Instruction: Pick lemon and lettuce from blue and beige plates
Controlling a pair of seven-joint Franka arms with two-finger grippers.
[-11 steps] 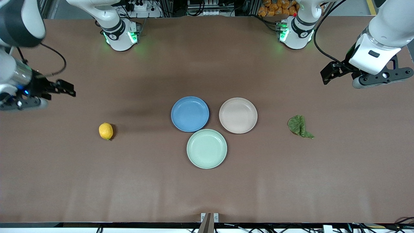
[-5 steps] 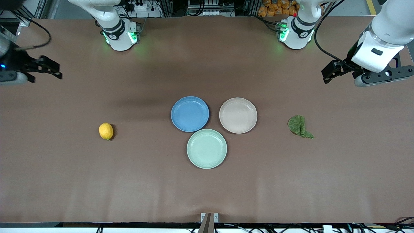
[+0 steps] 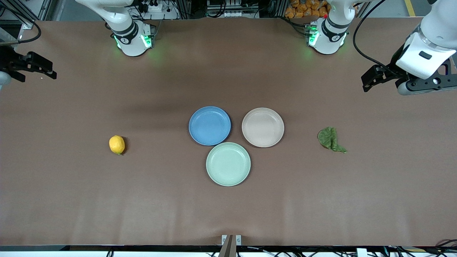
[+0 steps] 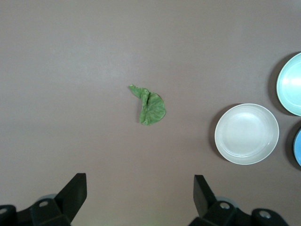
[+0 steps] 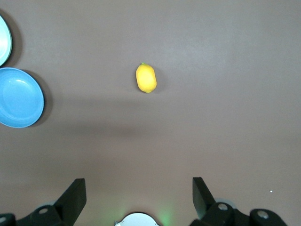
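The lemon [image 3: 117, 144] lies on the bare table toward the right arm's end; it also shows in the right wrist view [image 5: 146, 78]. The lettuce [image 3: 330, 139] lies on the bare table toward the left arm's end; it also shows in the left wrist view [image 4: 149, 106]. The blue plate [image 3: 209, 125] and the beige plate [image 3: 262, 127] sit side by side mid-table, both empty. My right gripper [image 3: 37, 67] is open and empty, high over the table's edge. My left gripper [image 3: 373, 79] is open and empty, high over the table at its own end.
A mint-green plate [image 3: 228, 164] sits just nearer the front camera than the blue and beige plates, touching close to both. The arm bases [image 3: 132, 37] stand along the table's top edge.
My right gripper has risen and drawn back toward the table's edge, away from the lemon. My left gripper has drifted slightly outward. Lemon, lettuce and plates have not moved.
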